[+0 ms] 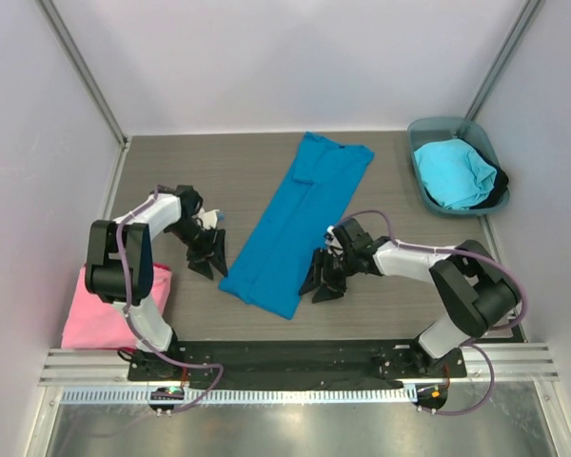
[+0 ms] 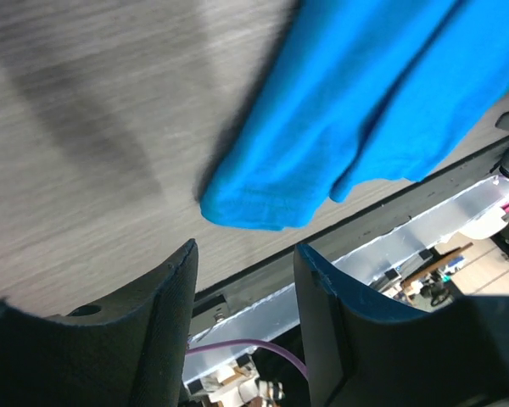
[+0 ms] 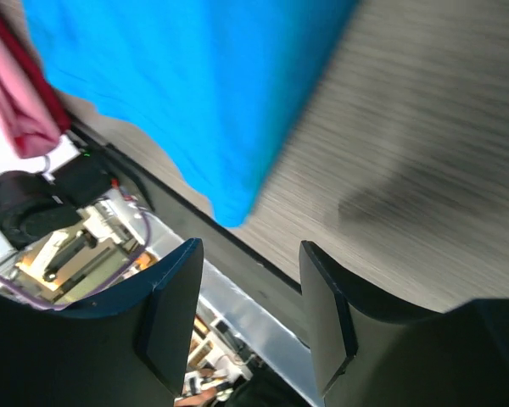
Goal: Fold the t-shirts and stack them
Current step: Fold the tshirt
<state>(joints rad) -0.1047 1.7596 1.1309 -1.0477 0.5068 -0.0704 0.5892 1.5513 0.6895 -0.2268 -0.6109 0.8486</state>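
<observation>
- deep blue soft cloth t-shirt [image 1: 300,224] lies flat in the middle of the grey wood-grain desk [image 1: 209,171], folded into a long narrow strip. its long axis runs diagonally from near-left to far-right.
- the left fingers [image 1: 207,259] sit just to the left of the strip's near end and the right fingers [image 1: 324,281] just to its right. that end lies between the 2, about equally close to each arm.
- both pairs of fingers are spread and hold nothing. each wrist view shows a near corner of the blue cloth just beyond the tips.
- the next move probably has each pair pinch its own near corner and carry it along the long axis toward the far end.
- the cloth looks thin and limp with soft rounded edges, and the desk looks matte.
- a folded pink t-shirt [image 1: 109,309] lies by the left arm's base.
- a lighter cyan t-shirt [image 1: 454,171] is bunched in a translucent teal plastic tub [image 1: 428,125] at the far right.
</observation>
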